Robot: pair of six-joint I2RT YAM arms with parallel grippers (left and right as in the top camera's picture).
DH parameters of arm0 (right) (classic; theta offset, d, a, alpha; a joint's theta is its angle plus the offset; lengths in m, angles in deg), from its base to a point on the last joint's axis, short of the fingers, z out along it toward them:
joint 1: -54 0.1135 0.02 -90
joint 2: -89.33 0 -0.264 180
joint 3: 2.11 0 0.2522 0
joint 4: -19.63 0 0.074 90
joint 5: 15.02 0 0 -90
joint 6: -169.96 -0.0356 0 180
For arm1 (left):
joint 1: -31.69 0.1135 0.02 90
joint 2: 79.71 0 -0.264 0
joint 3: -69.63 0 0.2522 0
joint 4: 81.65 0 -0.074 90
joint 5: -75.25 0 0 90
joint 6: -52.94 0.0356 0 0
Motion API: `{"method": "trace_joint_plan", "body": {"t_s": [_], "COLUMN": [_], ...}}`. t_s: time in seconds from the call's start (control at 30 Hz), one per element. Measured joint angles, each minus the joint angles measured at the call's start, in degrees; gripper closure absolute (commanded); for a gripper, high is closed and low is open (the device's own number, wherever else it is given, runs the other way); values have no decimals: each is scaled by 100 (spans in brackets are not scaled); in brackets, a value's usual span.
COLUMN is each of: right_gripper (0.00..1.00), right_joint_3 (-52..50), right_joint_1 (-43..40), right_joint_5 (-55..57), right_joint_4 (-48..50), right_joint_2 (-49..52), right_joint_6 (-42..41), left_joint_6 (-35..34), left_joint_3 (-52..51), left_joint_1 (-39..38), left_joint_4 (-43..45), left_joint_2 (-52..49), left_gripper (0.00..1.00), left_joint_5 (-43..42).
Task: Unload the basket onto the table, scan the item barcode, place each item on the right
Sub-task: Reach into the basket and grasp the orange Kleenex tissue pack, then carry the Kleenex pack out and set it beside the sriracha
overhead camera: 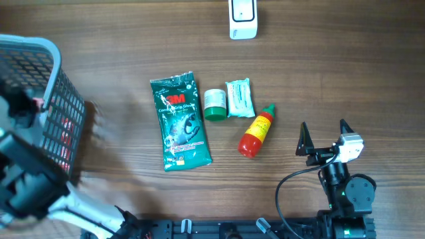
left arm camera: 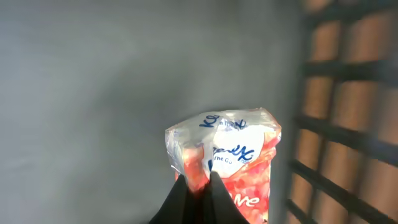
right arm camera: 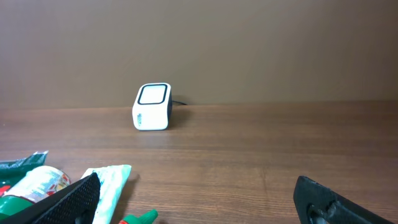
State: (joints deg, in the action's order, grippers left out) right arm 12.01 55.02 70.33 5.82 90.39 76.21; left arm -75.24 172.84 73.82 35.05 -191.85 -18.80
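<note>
Left arm (overhead camera: 30, 182) reaches down into wire basket (overhead camera: 41, 45) at the tabletop's (overhead camera: 332, 66) left edge. Left jaws clenched on top edge of red-white packet (left arm camera: 239, 155), which is inside the basket beside its mesh wall. Right arm (overhead camera: 346, 189) is raised at near right, right jaws spread wide, grasping nothing. Mid-tabletop: red bottle (overhead camera: 256, 131), green-lid jar (overhead camera: 214, 104), white sachet (overhead camera: 240, 98), green 3M pack (overhead camera: 180, 123). Far edge: white scanner (overhead camera: 243, 18). Basket wall stands between packet and scanner.
</note>
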Motion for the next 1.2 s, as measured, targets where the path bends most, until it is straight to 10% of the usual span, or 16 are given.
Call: {"method": "trace_joint_plan", "body": {"t_s": [0.47,0.87,1.2], "right_gripper": [0,0,0], "right_joint_3": [0,0,0], "right_joint_1": [0,0,0], "right_joint_5": [0,0,2], "right_joint_4": [2,2,2], "right_joint_2": [0,7,7], "right_joint_6": [0,0,0], "left_joint_6": [120,1373,1416], "left_joint_3": [17,-138,-3263], "left_joint_1": [-7,-4288,-6710], "left_joint_4": [-717,-2035,579], "left_joint_2": [3617,4406,4341], "left_gripper": [96,96,96], "left_joint_5": [-2122,-1932,-1609]}}
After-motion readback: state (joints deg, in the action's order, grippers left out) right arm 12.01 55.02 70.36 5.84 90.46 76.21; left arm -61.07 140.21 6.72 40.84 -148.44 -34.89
